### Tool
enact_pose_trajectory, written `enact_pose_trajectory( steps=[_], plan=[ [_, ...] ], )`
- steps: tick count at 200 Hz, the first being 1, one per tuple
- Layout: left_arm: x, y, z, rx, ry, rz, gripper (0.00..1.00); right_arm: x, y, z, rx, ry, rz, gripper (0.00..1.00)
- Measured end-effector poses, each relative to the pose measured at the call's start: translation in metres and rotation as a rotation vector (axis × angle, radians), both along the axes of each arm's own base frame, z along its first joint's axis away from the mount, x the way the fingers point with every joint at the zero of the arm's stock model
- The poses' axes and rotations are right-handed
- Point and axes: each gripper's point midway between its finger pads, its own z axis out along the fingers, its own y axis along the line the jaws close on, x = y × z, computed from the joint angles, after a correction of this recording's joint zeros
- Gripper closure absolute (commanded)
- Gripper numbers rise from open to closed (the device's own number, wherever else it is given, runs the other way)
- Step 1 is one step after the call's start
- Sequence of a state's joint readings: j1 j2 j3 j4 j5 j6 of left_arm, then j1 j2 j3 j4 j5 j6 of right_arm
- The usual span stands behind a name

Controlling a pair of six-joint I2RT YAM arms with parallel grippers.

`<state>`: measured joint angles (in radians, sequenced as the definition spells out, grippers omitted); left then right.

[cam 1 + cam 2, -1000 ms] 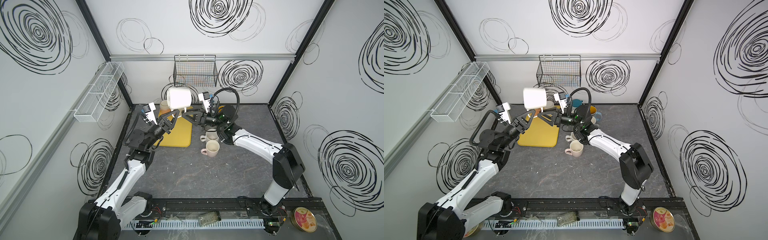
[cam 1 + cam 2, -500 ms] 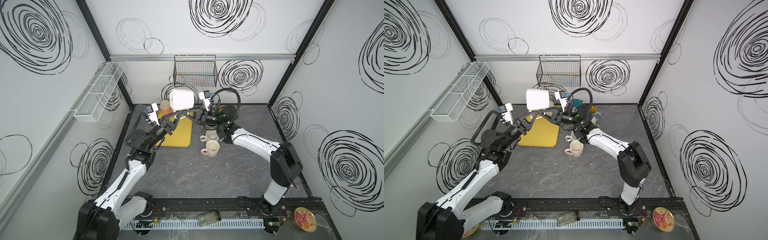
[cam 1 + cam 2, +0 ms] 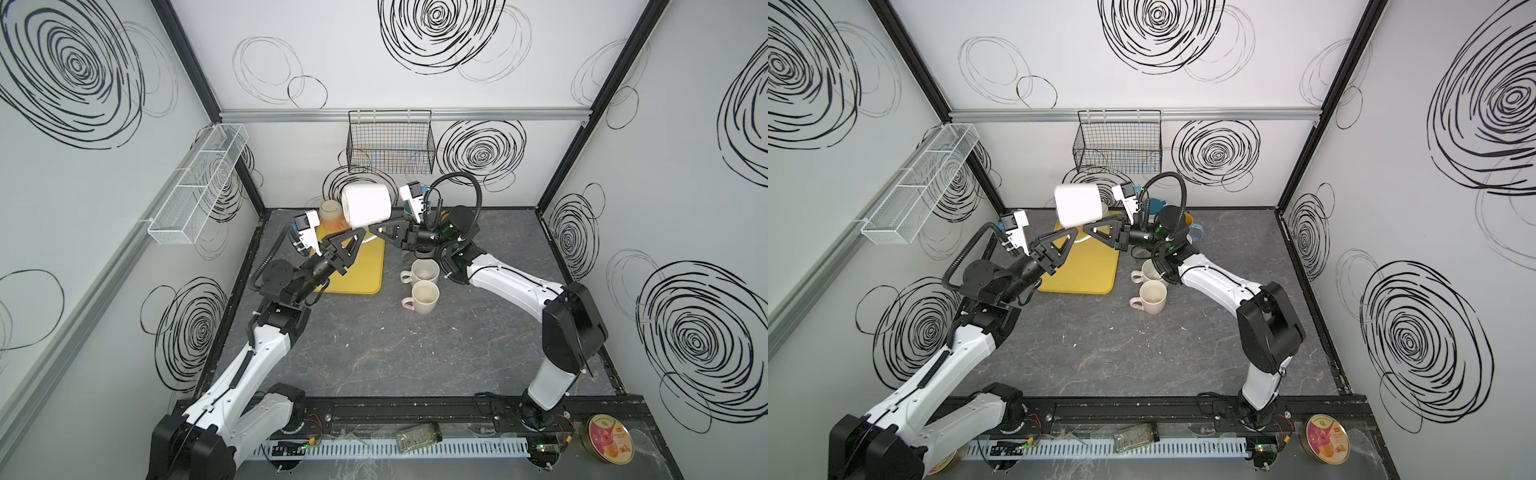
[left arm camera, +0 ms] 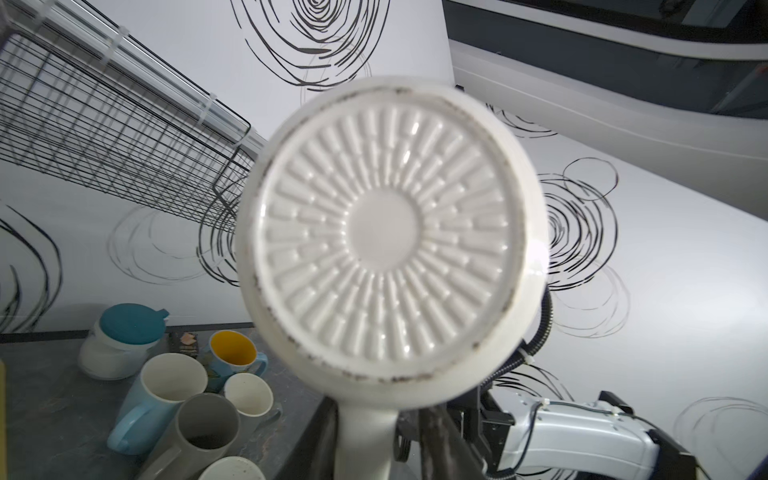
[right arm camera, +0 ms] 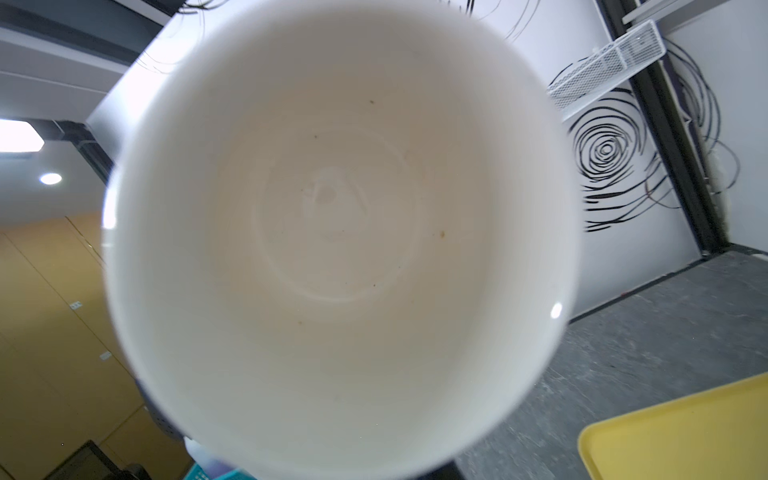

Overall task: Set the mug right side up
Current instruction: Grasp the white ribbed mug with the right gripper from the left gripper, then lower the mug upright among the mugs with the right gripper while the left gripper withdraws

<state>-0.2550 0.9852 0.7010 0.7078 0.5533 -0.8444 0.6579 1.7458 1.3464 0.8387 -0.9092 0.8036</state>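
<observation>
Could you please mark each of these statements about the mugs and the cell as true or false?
1. The white mug hangs in the air, clear of the table. True.
2. Its mouth points straight up. False: it lies on its side, with the mouth toward the right arm and the ribbed base toward the left arm.
3. The pink mug is upside down. False: it stands upright, mouth up.
4. A black wire basket hangs on the back wall. True.
5. The white mug holds liquid. False: the right wrist view shows it empty.
</observation>
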Motion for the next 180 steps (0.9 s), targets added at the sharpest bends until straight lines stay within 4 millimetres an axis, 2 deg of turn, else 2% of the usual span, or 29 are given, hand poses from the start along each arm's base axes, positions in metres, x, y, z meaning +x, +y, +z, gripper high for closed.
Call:
enact_pose_trajectory(
  steps=[40, 75, 102, 143, 180],
  plan=[
    [0.000, 0.001, -0.010, 0.042, 0.022, 0.016, 0.56, 0.008, -0.013, -0.011, -0.100, -0.071, -0.059, 1.00],
    [-0.008, 0.003, -0.001, 0.060, -0.029, 0.026, 0.55, 0.028, -0.038, -0.023, -0.216, -0.126, -0.180, 1.00],
    [-0.008, 0.003, -0.004, 0.077, -0.032, 0.032, 0.55, 0.041, -0.059, -0.038, -0.320, -0.154, -0.273, 1.00],
    [0.005, 0.001, -0.027, 0.120, 0.035, 0.050, 0.55, 0.048, -0.087, -0.059, -0.491, -0.214, -0.386, 1.00],
    [0.021, 0.001, -0.066, 0.192, 0.159, 0.072, 0.55, 0.046, -0.112, -0.067, -0.634, -0.303, -0.481, 1.00]
  ],
)
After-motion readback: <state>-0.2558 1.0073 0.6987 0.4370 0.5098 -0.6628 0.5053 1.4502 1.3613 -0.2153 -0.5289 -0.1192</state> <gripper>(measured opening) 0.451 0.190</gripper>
